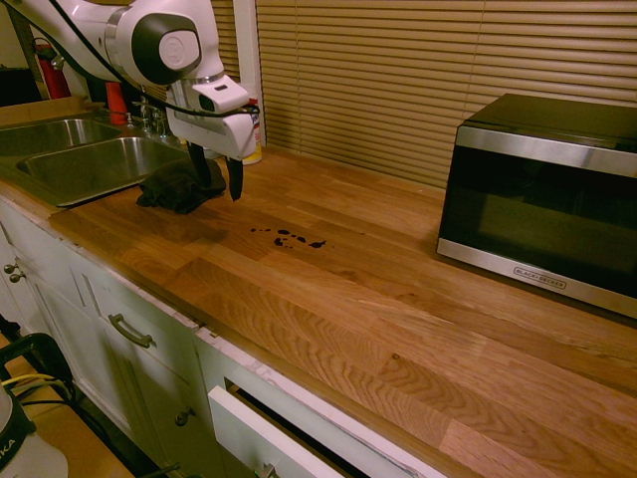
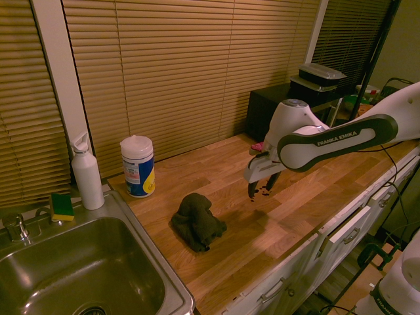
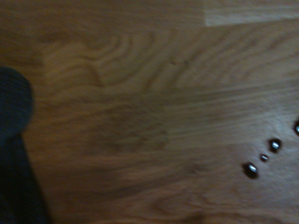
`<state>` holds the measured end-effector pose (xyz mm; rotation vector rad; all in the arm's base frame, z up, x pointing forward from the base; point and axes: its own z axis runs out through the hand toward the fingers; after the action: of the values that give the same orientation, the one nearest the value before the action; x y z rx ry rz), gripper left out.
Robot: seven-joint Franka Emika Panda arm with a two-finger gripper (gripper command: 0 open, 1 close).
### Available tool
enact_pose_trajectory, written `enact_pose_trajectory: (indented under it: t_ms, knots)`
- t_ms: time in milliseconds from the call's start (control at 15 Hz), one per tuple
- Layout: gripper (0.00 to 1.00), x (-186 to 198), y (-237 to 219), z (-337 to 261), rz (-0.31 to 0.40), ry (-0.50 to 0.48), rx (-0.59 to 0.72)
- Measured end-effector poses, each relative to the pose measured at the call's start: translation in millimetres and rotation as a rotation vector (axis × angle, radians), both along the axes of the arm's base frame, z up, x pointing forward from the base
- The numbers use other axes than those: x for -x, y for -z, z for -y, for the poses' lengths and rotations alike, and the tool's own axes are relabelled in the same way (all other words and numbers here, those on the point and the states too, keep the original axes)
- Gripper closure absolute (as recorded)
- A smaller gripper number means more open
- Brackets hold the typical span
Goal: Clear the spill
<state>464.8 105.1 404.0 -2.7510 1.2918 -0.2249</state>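
First exterior view: gripper (image 1: pixel 216 187) upper left, fingers spread, above counter (image 1: pixel 328 309); dark cloth (image 1: pixel 179 187) left, spill (image 1: pixel 287 238) near center.

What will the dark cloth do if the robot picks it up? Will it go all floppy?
Probably, yes: the cloth sits in a soft, crumpled heap, so it would likely droop and unfold when lifted. It is likely light for its size, since it looks like just bunched fabric. It probably won't roll, because its folds spread out on the wooden counter.
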Motion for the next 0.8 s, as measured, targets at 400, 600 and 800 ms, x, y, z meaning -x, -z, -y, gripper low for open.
enact_pose_trajectory:
  t_ms: [400, 600, 800]
  knots:
    - [0.0, -40, -23, -115, 0.07, -0.044, -0.008]
    - [0.0, -46, -11, -151, 0.059, -0.062, -0.006]
    - [0.0, -41, 4, -175, 0.032, -0.087, -0.005]
